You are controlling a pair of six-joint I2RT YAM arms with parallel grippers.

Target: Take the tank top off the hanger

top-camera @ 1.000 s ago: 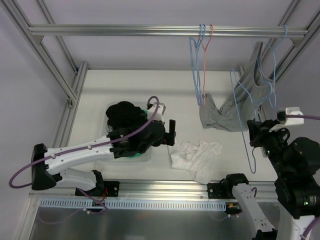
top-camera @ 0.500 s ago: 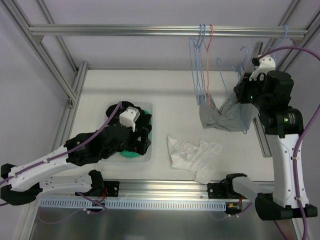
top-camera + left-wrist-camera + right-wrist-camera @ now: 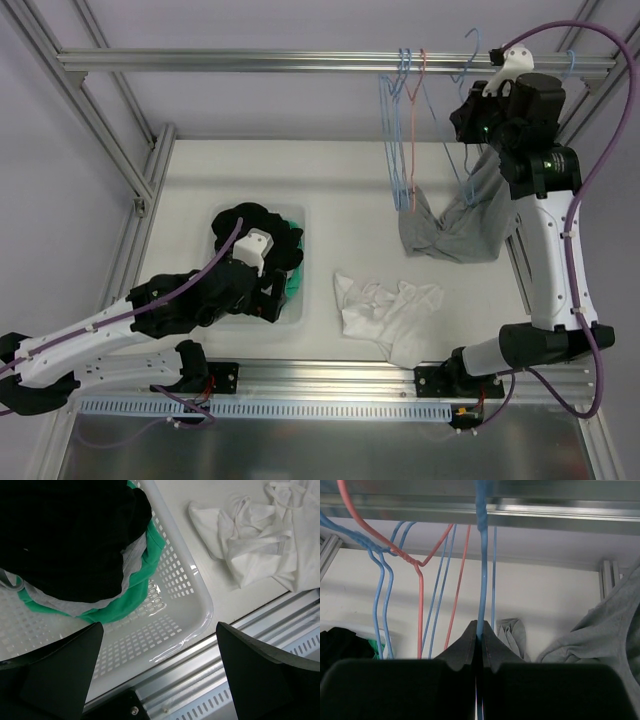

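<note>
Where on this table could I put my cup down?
Bare table lies behind the basket toward the far-left corner, and in the strip between basket and grey tank top. The right is crowded: hanging hangers, tank top, white garment in front.

Right wrist view cuts off the hanger (image 3: 481, 570).

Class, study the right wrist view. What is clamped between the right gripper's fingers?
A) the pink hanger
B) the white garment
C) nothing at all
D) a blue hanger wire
D: in the right wrist view the right gripper is closed tight on the blue hanger wire, which runs straight up from its fingertips, while the pink hanger hangs free to the side.
</note>
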